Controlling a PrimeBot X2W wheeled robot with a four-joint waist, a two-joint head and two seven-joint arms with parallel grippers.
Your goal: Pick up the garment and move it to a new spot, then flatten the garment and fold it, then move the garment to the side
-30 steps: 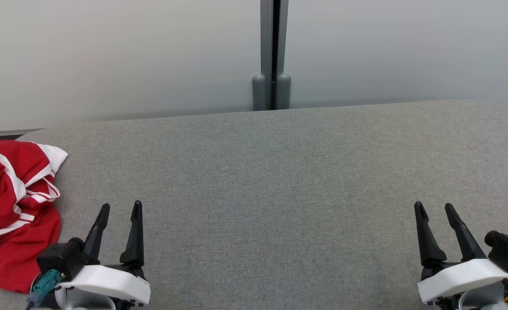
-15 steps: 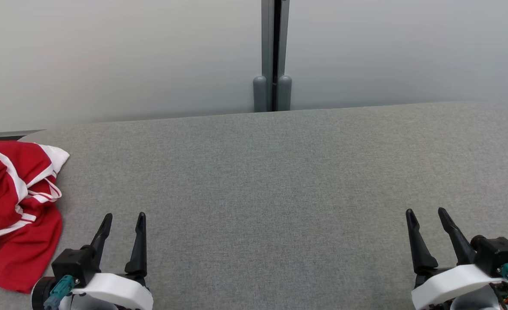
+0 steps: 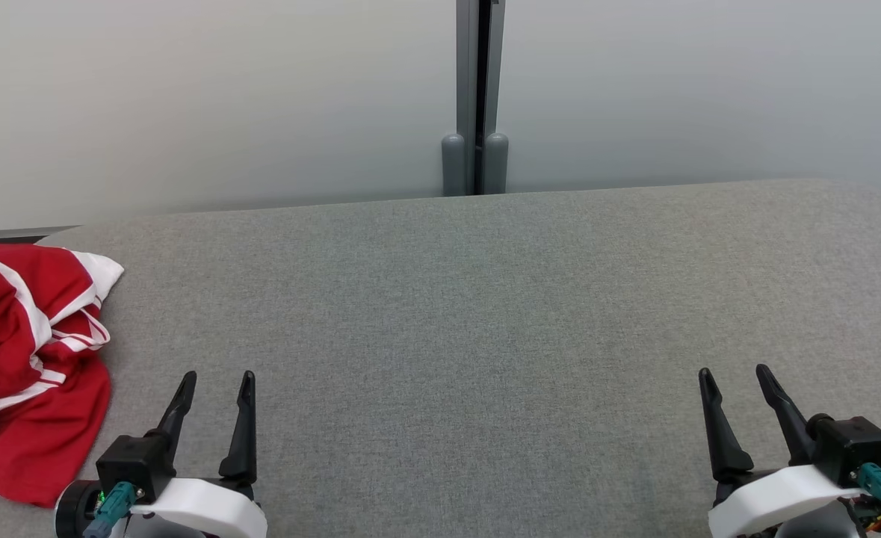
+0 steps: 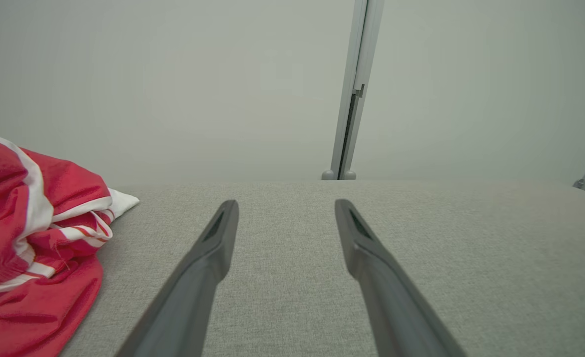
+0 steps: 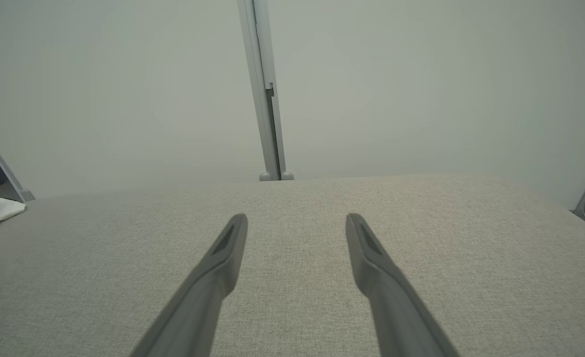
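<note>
1. Head view: drew left claw point(image 3: 218, 376) and right claw point(image 3: 732, 370) back a touch within the last second; shifted the camera slightly too.
2. Holding both claws spread wide and empty, above the grey table point(image 3: 447, 299).
3. Found the red-and-white garment point(image 3: 29, 359) crumpled, just left of the left claw, not touching it; far left of the right claw.
4. Probably settling into a ready pose: no pickup begun, no flattening or folding either.
5. Next, likely: swing left claw leftward onto the garment, pinch a thick fold, carry toward the bare middle between the claws.
</note>
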